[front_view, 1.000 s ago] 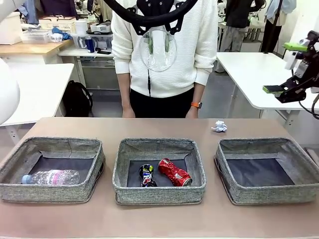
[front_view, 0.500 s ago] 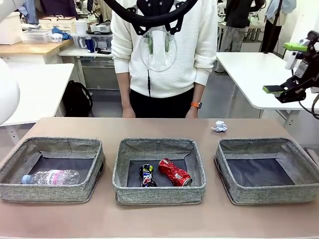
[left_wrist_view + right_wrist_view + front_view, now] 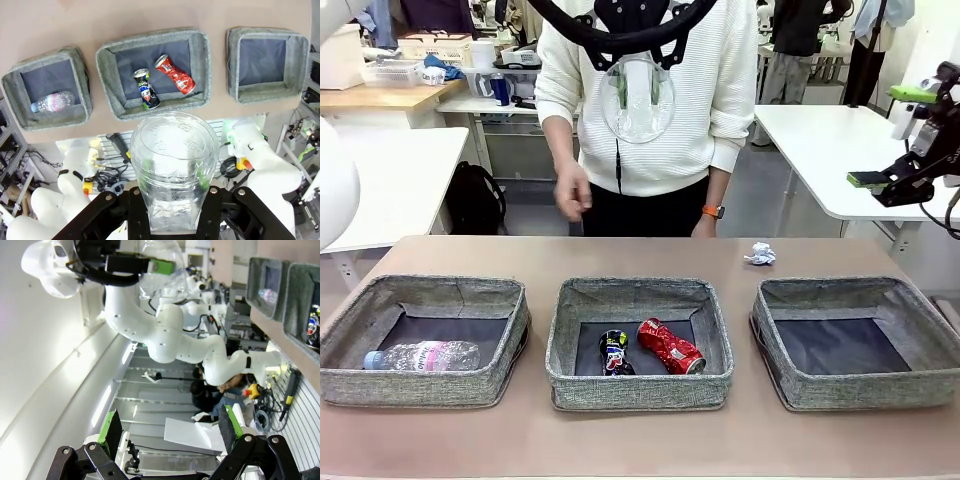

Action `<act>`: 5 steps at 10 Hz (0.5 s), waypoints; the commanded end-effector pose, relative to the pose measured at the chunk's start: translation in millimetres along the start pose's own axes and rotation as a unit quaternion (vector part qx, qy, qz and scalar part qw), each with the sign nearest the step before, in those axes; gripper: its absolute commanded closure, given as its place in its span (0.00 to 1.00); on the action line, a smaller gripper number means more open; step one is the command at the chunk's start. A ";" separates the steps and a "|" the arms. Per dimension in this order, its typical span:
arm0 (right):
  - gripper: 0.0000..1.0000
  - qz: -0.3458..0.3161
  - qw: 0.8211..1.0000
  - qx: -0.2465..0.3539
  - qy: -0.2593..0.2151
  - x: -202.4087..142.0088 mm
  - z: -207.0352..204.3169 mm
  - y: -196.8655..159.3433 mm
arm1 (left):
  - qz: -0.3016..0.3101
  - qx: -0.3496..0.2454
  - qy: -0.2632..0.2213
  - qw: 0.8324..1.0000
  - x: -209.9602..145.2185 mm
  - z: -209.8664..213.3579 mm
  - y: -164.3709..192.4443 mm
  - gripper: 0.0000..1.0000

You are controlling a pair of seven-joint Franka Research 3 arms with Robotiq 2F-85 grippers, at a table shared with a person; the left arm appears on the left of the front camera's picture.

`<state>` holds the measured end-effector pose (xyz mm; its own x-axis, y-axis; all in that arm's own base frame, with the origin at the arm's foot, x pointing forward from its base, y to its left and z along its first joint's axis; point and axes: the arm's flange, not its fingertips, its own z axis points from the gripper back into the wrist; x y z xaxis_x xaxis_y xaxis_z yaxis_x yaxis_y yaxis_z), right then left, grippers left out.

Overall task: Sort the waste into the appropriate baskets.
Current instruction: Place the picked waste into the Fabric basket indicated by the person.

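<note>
High above the table's middle, my left gripper (image 3: 637, 90) is shut on a clear plastic cup (image 3: 637, 100) (image 3: 174, 160), in front of the person's chest. Three grey woven baskets stand in a row below. The left basket (image 3: 420, 388) holds a clear bottle (image 3: 423, 355) with a pink label. In the middle basket (image 3: 640, 392) lie a crushed dark can (image 3: 613, 352) and a crushed red can (image 3: 670, 346). The right basket (image 3: 860, 392) holds nothing. A crumpled white paper ball (image 3: 760, 253) lies on the table beyond it. My right gripper (image 3: 890, 137) (image 3: 169, 430) hangs open and off to the right.
The person stands at the far edge with one hand (image 3: 572, 195) raised above the table and the other, with an orange watch (image 3: 715, 211), down by the edge. A white table (image 3: 830, 150) stands behind my right gripper.
The person's hand on the picture's left has risen from the table edge to waist height. Both arms and the waste have stayed still.
</note>
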<state>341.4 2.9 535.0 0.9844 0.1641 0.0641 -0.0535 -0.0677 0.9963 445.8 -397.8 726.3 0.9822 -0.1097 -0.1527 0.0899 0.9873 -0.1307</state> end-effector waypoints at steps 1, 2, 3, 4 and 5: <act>0.00 0.003 1.000 0.001 0.003 -2.0 0.8 2.5 | -0.004 0.002 0.001 1.000 -2.2 1.9 1.2 0.63; 0.00 0.003 1.000 0.001 0.003 -2.0 0.8 2.5 | -0.004 0.002 0.001 1.000 -2.2 1.9 1.2 0.63; 0.00 0.003 1.000 0.001 0.003 -2.0 0.8 2.5 | -0.004 0.002 0.001 1.000 -2.2 1.9 1.2 0.63; 0.00 0.003 1.000 0.001 0.003 -2.0 0.8 2.5 | -0.004 0.002 0.001 1.000 -2.2 1.9 1.2 0.63; 0.00 0.003 1.000 0.001 0.003 -2.0 0.8 2.5 | -0.004 0.002 0.001 1.000 -2.2 1.9 1.2 0.63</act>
<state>341.4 2.9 535.0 0.9844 0.1641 0.0641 -0.0535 -0.0677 0.9963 445.8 -397.8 726.3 0.9821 -0.1097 -0.1529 0.0900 0.9873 -0.1306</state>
